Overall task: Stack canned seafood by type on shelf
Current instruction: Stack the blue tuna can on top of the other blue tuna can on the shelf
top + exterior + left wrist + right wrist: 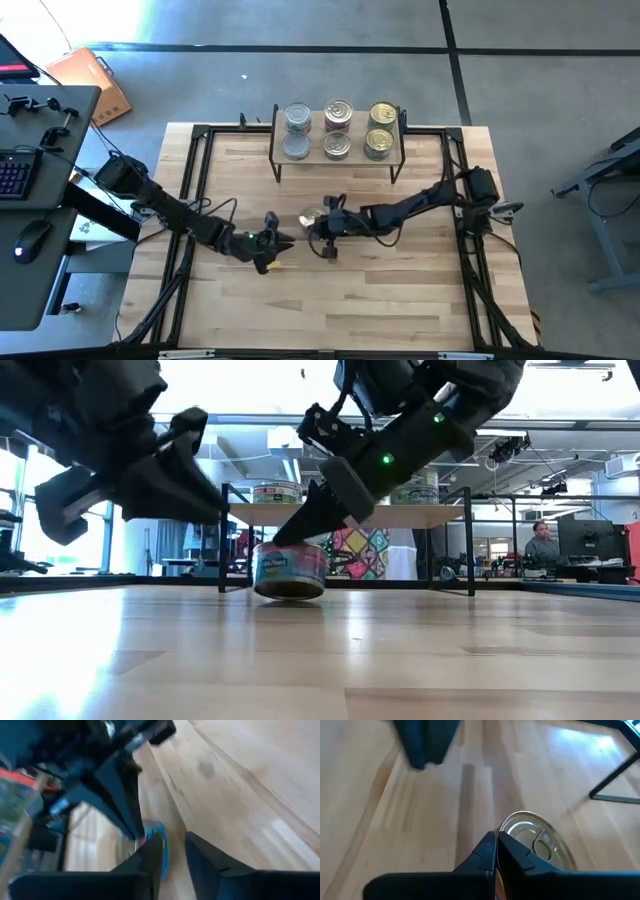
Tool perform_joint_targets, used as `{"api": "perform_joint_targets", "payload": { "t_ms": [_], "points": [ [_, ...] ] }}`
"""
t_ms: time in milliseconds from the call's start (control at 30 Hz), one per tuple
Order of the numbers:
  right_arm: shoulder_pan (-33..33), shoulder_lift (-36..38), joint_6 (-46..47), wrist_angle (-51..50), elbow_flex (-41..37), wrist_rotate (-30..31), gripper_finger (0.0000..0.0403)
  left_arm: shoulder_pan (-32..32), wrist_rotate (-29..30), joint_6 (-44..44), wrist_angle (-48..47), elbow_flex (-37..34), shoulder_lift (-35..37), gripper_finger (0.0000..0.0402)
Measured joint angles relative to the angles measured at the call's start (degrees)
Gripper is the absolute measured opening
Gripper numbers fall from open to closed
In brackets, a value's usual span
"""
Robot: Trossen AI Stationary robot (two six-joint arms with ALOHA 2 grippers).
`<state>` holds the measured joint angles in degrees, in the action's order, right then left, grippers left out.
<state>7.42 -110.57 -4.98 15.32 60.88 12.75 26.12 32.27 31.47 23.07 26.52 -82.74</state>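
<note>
Right claw (496, 851) tips against tin (540, 842) rim

Your right gripper (318, 226) holds a lone tin (312, 216) by its rim mid-table; your left gripper (277, 240) lies close on its other side. The shelf (338, 148), well beyond both, carries six tins.

Six tins (338, 130) counted on the shelf (338, 152) at the bench's far edge: two plain silver-grey, two with pull-rings, two gold-yellow. One more tin (290, 571) is held in the right gripper just off the bench near its middle, so seven tins showing, though an arm could be hiding another from above. One shelf. Two arms, two grippers: left gripper (272, 240), right gripper (322, 224).
</note>
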Motion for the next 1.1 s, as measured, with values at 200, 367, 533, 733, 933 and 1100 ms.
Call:
{"api": "perform_joint_targets", "payload": {
  "t_ms": [200, 367, 533, 733, 933, 1100],
  "points": [
    [-2.3, 0.6, 8.4, 0.7, 0.0, -6.5, 0.0000, -3.1, -1.8, 6.0, 2.8, 0.0, 0.0, 0.0156],
    [-3.0, 1.0, 11.4, 1.4, 0.1, -9.6, 0.0000, -6.6, -3.4, 8.3, 2.1, 0.0, -1.8, 0.0225],
    [-2.9, 1.6, 12.8, 2.3, 0.1, -9.9, 0.0000, -10.1, -3.4, 7.7, 2.4, 0.0, -4.6, 0.0253],
    [-2.9, 1.7, 15.4, 2.6, 0.1, -9.9, 0.0000, -11.8, -5.8, 7.1, 5.1, 0.0, -9.3, 0.0253],
    [-2.9, 1.7, 17.8, 3.1, 0.1, -8.9, 0.0000, -11.8, -7.9, 2.2, 13.6, 0.0, -15.2, 0.0253],
    [-2.5, 1.8, 18.1, 3.1, 0.1, -8.7, 0.0000, -11.8, -7.0, -6.7, 25.0, 0.0, -20.5, 0.0253]
  ]
}}
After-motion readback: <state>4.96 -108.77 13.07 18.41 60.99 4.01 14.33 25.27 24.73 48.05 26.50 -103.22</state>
